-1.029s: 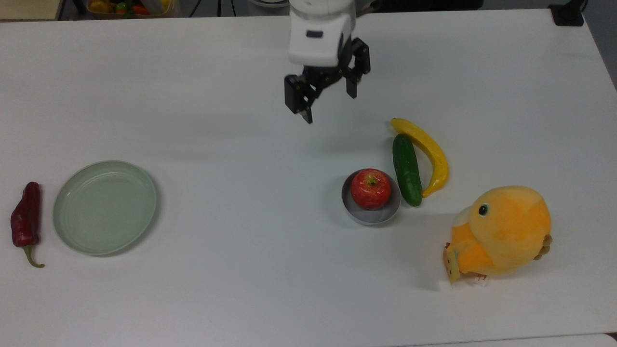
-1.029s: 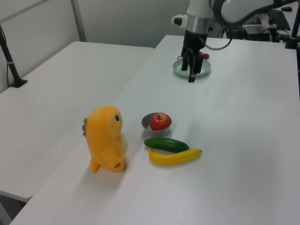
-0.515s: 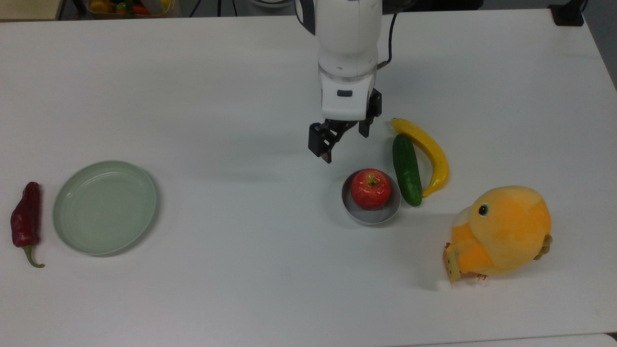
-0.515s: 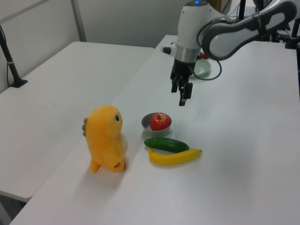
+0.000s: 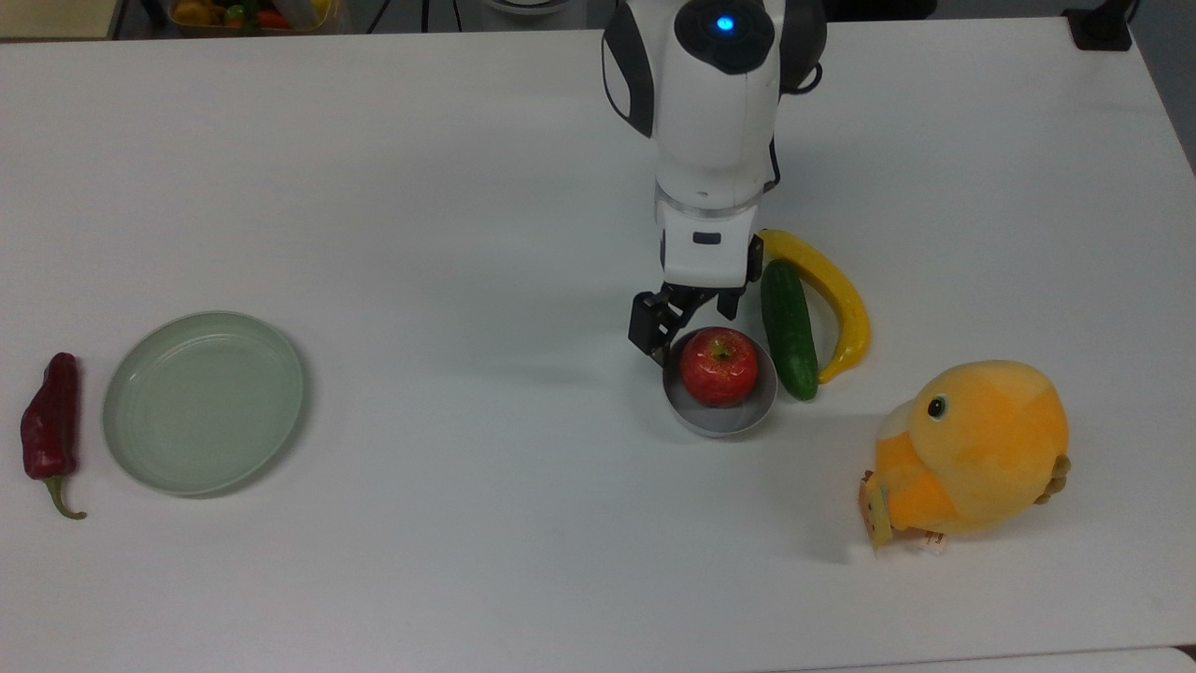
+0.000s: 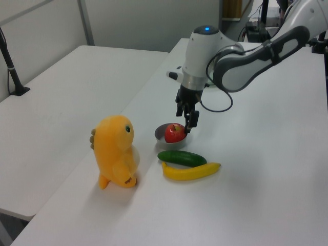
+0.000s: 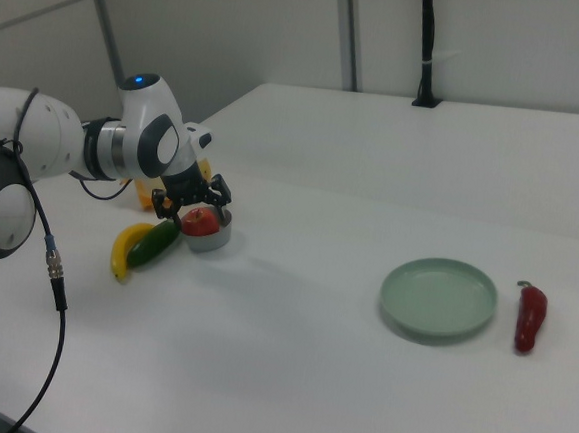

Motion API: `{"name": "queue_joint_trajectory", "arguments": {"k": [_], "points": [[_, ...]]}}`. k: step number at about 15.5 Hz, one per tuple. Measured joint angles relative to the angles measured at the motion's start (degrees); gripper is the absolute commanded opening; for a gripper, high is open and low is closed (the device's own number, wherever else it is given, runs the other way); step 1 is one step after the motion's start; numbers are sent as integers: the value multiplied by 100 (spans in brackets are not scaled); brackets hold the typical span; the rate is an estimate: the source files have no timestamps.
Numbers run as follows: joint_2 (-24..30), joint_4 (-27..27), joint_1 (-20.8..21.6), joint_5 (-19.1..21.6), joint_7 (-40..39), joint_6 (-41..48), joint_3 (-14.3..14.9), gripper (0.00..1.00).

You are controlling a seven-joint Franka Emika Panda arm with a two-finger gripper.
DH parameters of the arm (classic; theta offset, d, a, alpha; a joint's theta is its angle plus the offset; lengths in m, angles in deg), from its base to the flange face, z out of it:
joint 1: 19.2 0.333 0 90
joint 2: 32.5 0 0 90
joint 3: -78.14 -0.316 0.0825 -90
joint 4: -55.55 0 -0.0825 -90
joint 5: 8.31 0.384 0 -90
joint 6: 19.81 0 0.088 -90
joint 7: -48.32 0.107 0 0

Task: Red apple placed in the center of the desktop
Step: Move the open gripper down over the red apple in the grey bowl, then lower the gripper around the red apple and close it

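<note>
Red apple [image 5: 719, 365] sits in a small grey bowl [image 5: 720, 420] on the desktop [image 5: 486, 234], right of centre in the top view; cucumber [image 5: 788, 329] touching the bowl, banana [image 5: 834, 297] just beyond it; gripper [image 5: 690, 322] right above the apple's far edge, fingers apart, holding nothing; orange plush [image 5: 972, 447] nearby; green plate [image 5: 204, 402] and chili [image 5: 51, 426] well apart.
</note>
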Motion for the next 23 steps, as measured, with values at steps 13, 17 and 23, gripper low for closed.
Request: {"name": "queue_joint_trajectory", "arguments": {"k": [13, 17, 23], "points": [[-335, 329, 146, -65, 391, -180, -5, 26], [-337, 331, 146, -71, 410, -180, -5, 26], [-174, 452, 131, -72, 571, -181, -5, 26]]}}
